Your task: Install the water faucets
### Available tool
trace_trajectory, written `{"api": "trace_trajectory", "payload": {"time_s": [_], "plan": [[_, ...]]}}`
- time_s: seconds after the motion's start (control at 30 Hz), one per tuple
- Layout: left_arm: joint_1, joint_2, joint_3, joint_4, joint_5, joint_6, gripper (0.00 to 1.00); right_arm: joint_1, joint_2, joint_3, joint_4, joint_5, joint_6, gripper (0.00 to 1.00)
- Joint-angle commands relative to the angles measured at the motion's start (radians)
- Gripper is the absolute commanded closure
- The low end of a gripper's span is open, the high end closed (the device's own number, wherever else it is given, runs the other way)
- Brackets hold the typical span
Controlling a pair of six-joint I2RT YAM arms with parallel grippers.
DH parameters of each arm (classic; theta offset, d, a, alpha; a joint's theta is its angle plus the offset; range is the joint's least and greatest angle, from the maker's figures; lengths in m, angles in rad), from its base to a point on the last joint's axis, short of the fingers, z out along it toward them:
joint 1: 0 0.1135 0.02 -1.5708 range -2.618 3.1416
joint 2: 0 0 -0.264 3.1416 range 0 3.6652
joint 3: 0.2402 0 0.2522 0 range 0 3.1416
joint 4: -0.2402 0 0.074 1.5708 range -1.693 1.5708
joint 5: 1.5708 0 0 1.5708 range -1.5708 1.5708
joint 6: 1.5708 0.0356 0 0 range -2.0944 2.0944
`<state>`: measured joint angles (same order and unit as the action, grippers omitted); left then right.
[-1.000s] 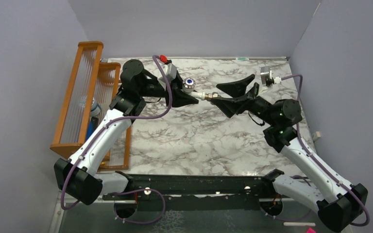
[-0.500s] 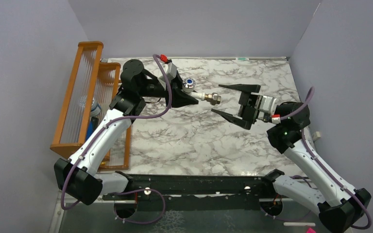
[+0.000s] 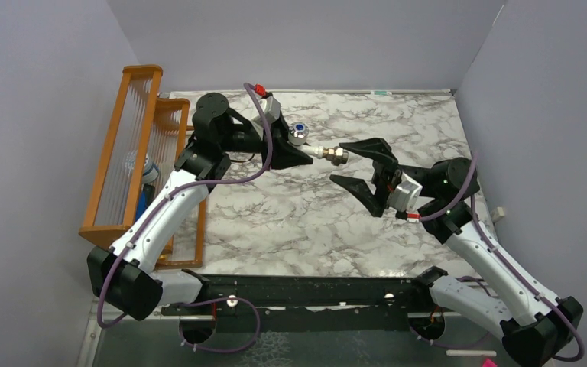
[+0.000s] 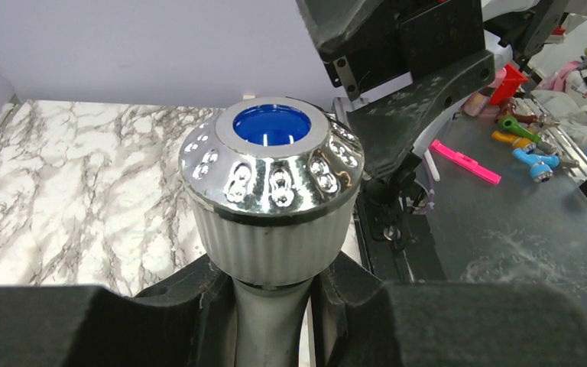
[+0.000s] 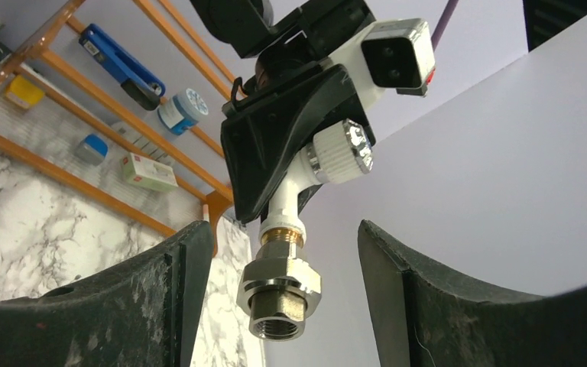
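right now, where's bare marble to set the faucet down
Bare marble in the near middle, bordered by the black rail; also the far right corner. Crowded where the left gripper holds the faucet by the open right gripper.

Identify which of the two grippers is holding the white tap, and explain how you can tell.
The left gripper: it is shut on the tap, clamping its stem. The right gripper stands open, touching nothing.

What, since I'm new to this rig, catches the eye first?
A white faucet with a shiny blue-centred knob is held above the marble table by the shut left gripper. Its brass nut points into the open right gripper. An orange rack stands at the table's left edge.
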<state>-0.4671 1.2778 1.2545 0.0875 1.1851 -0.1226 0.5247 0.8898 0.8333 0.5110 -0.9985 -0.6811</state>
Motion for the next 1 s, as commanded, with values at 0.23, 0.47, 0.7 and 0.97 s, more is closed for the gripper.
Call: {"api": "trace_trajectory", "payload": {"time_s": [0.23, 0.47, 0.7, 0.97], "plan": [[-0.004, -0.012, 0.05, 0.058, 0.032, -0.028, 1.0, 0.022, 0.001, -0.023, -0.106, 0.073, -0.195, 0.3], [-0.004, -0.012, 0.043, 0.084, 0.051, -0.041, 1.0, 0.031, 0.015, -0.023, -0.092, 0.12, -0.234, 0.35], [-0.004, -0.019, 0.037, 0.083, 0.058, -0.041, 1.0, 0.034, 0.019, -0.019, -0.112, 0.132, -0.257, 0.38], [-0.004, -0.012, 0.043, 0.084, 0.068, -0.039, 1.0, 0.035, 0.028, -0.013, -0.109, 0.136, -0.227, 0.59]]}}
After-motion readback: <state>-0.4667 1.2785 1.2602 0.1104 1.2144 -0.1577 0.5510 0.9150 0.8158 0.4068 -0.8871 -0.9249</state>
